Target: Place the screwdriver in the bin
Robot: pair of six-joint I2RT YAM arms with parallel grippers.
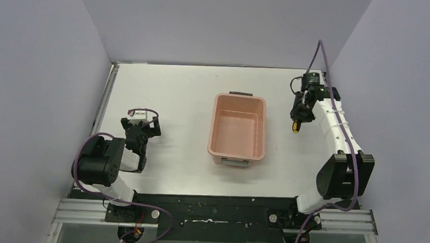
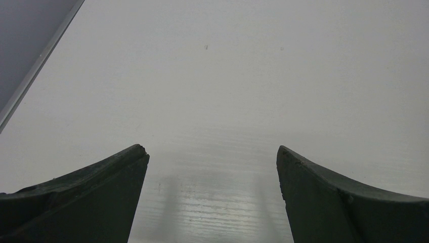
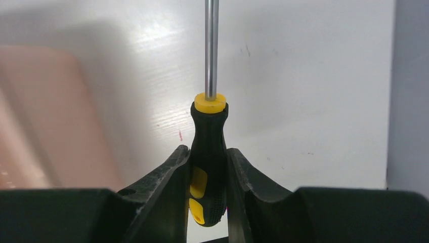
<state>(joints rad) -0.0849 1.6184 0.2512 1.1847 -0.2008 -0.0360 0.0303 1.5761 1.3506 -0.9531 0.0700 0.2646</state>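
Note:
The screwdriver (image 3: 208, 147) has a black handle with yellow inserts, a yellow collar and a thin metal shaft pointing away from the wrist. My right gripper (image 3: 208, 158) is shut on its handle and holds it above the white table, to the right of the bin. In the top view the right gripper (image 1: 299, 117) shows with the screwdriver's yellow part (image 1: 296, 126) below it. The salmon-pink bin (image 1: 238, 126) stands mid-table, with nothing in it; it appears blurred at the left of the right wrist view (image 3: 40, 116). My left gripper (image 1: 140, 124) is open over bare table (image 2: 212, 101).
Grey walls enclose the white table (image 1: 170, 97) on the left, back and right. The right wall (image 3: 411, 91) is close beside the right gripper. A metal rail (image 1: 109, 95) runs along the table's left edge.

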